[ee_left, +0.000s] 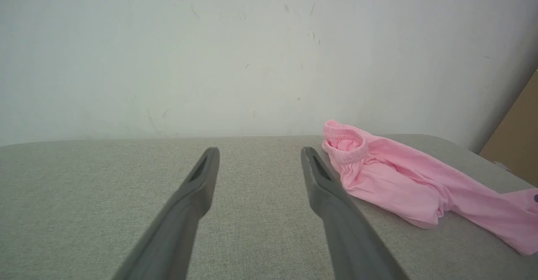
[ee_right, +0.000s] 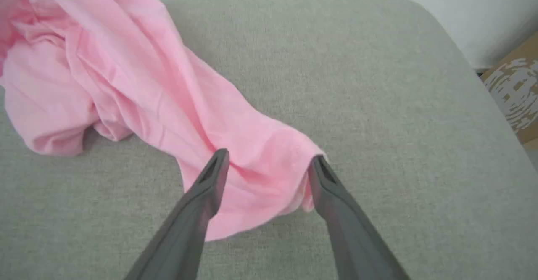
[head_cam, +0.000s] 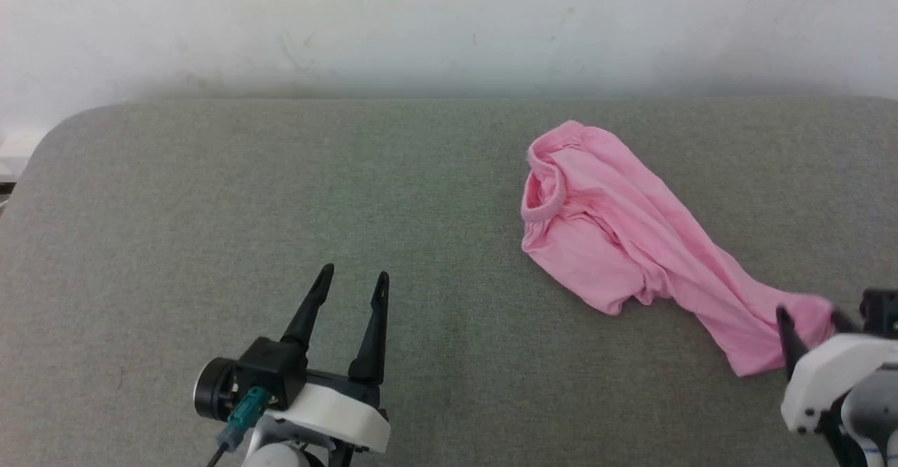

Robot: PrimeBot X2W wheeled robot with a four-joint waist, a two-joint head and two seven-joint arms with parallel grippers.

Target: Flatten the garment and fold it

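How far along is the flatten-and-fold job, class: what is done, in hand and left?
Done: nothing visibly; the garment lies bunched in a rumpled strip on the grey surface. In hand: the right gripper, jaws open, straddles its near end. Remaining: spreading flat, then every fold.

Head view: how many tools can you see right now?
2. The left tool, lower left, open above the grey surface; the right tool, lower right edge, open astride the pink garment's near end.
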